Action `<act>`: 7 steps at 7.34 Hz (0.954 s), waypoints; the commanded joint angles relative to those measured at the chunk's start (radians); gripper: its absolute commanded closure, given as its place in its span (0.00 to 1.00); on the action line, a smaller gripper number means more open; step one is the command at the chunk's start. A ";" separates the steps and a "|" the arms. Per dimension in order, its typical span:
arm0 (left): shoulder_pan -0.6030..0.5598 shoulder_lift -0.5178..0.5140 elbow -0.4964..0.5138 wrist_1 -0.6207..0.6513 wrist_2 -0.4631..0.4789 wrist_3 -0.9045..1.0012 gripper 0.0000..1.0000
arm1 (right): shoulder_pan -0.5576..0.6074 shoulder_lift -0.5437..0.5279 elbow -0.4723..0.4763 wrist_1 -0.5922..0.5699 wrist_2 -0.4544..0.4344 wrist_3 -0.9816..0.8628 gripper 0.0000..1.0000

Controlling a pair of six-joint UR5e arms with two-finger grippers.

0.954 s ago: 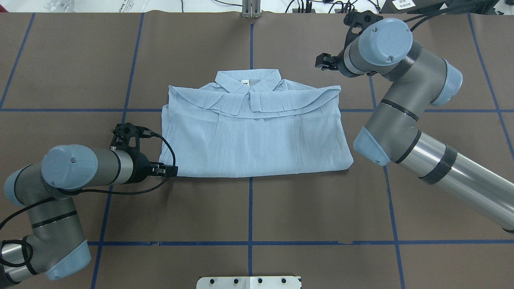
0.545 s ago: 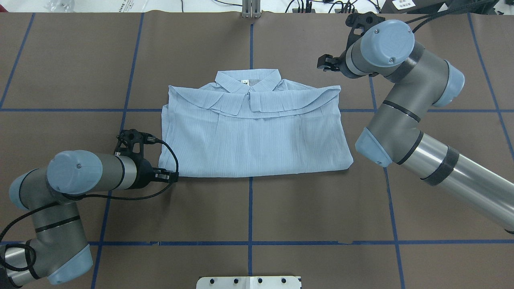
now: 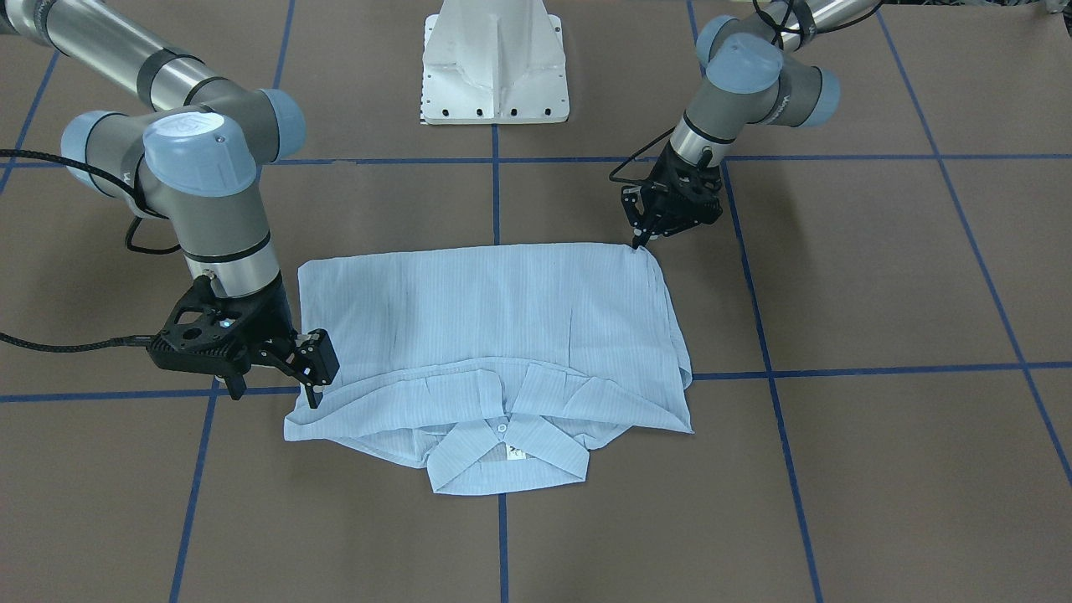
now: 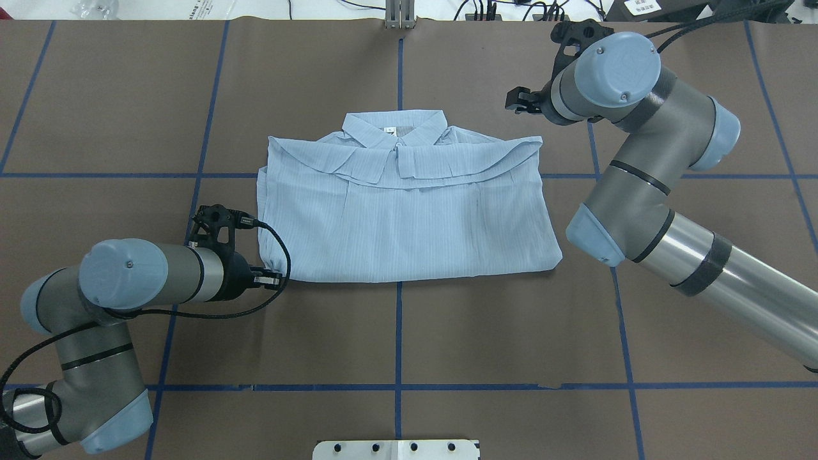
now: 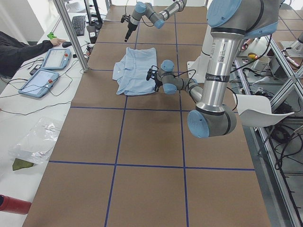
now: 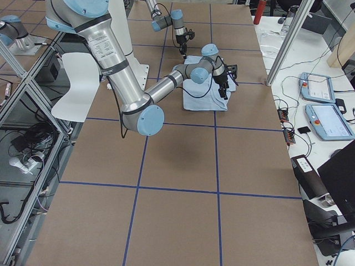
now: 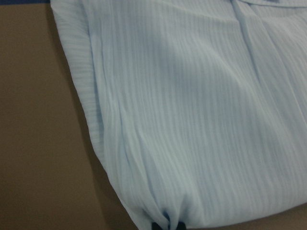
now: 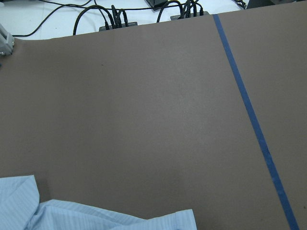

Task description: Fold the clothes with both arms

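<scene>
The shirt (image 4: 409, 217) is lying folded into a rectangle at the middle of the table (image 4: 511, 319), with its collar (image 4: 393, 128) toward the far edge and bare brown surface showing on every side. The left claw (image 4: 273, 279) is pinching the shirt's near left corner. The left wrist view is showing cloth puckering into the fingertips (image 7: 165, 226), which the overhead view is showing only as a small wrinkle. The right claw (image 4: 516, 102) is hanging empty, fingers apart, just beyond the far right corner. The front-facing view is showing the right claw (image 3: 311, 375) raised beside the shoulder edge. The right wrist view is leaving its own fingers out of frame, showing only table, a strip of shirt and cables beyond the far edge.
</scene>
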 commanded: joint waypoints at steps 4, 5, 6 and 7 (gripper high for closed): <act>-0.153 0.088 -0.004 0.002 0.004 0.211 1.00 | -0.017 -0.001 0.025 0.000 -0.005 0.018 0.00; -0.223 0.085 0.038 0.003 0.002 0.292 1.00 | -0.030 -0.001 0.043 -0.002 -0.007 0.021 0.00; -0.295 0.064 0.121 0.000 0.001 0.369 1.00 | -0.046 0.001 0.049 -0.002 -0.010 0.042 0.00; -0.377 -0.035 0.232 0.000 0.001 0.430 1.00 | -0.058 0.011 0.053 -0.002 -0.014 0.064 0.00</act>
